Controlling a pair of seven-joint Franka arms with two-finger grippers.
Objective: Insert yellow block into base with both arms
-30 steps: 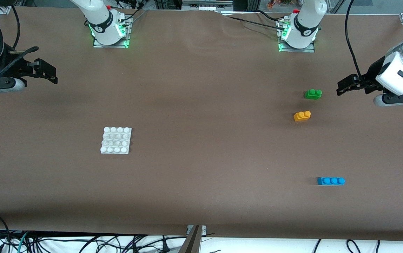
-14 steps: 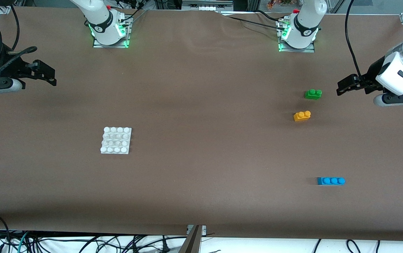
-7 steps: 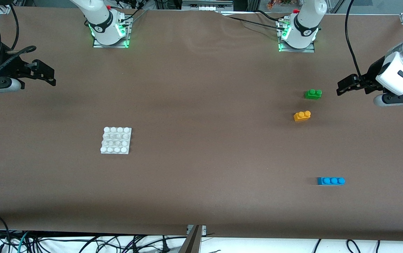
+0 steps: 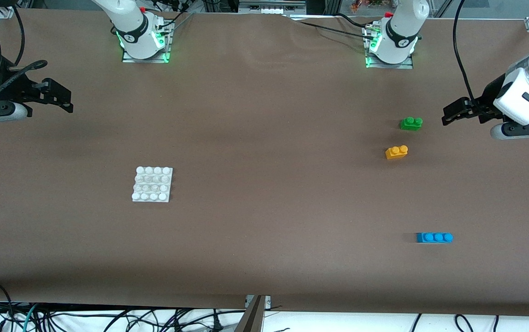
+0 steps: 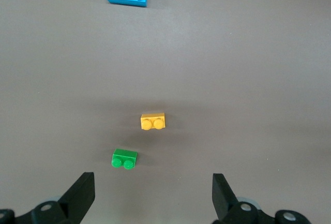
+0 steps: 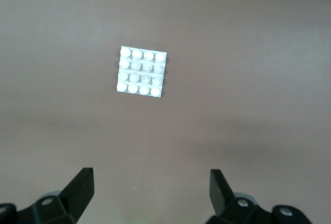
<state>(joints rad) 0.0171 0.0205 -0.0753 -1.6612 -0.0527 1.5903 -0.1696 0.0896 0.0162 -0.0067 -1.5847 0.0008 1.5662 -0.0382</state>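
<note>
- While the yellow block [image 4: 396, 152] lies untouched, well apart from the base [image 4: 152, 184], nothing is done.
- Left pincer [image 5: 152, 195] and right pincer [image 6: 150, 193] gape wide, empty.

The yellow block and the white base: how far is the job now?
Nothing is done yet. The small yellow-orange plastic brick lies untouched, apart from the flat white studded plate. The left pincer and right pincer hang open, empty. Picking and inserting remain.
</note>
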